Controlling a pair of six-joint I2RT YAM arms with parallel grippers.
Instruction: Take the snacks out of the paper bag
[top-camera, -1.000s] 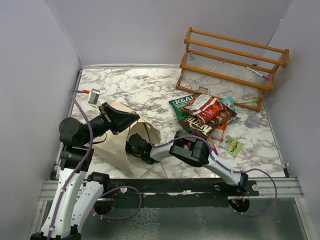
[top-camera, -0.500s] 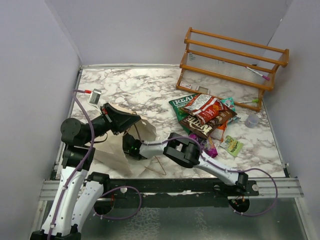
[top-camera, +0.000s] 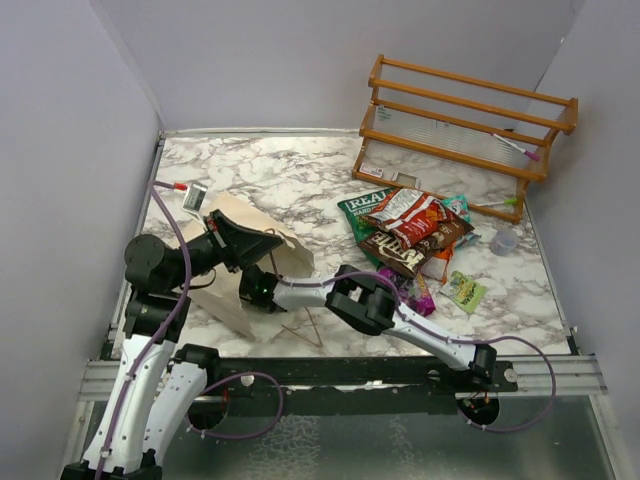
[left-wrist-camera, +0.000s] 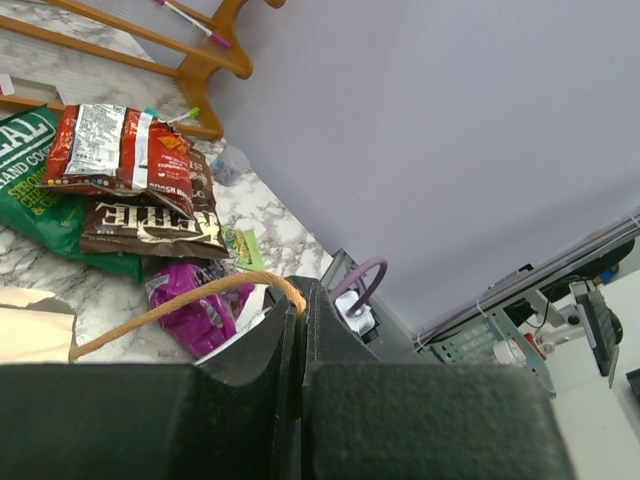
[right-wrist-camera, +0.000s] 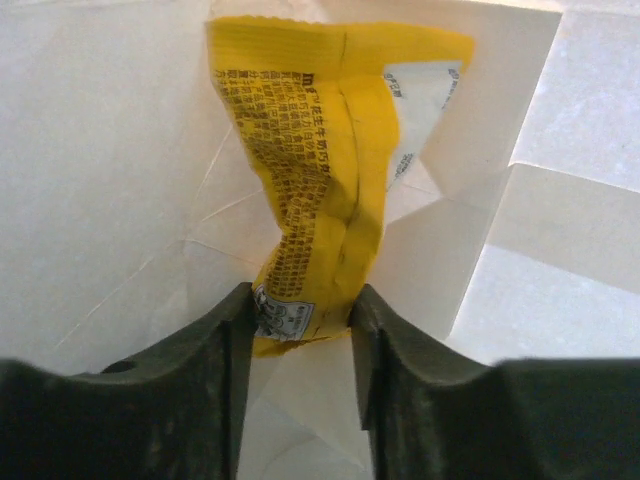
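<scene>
Yellow foil shows inside the cream paper bag (top-camera: 288, 252): a crumpled yellow packet (right-wrist-camera: 320, 150) whose lower end is clamped between the right fingers (right-wrist-camera: 195, 375), deep in the bag's mouth. The bag lies tipped at the left of the marble table (top-camera: 290, 170). The left fingers (left-wrist-camera: 250, 350) are pressed together on its brown cord handle (left-wrist-camera: 180, 305). Other snacks are heaped well to the bag's right: a red packet (top-camera: 410, 212) lies on a dark brown packet (top-camera: 400, 252), with a green bag (top-camera: 360, 205) beneath and a magenta packet (top-camera: 415, 292) nearer the arms.
</scene>
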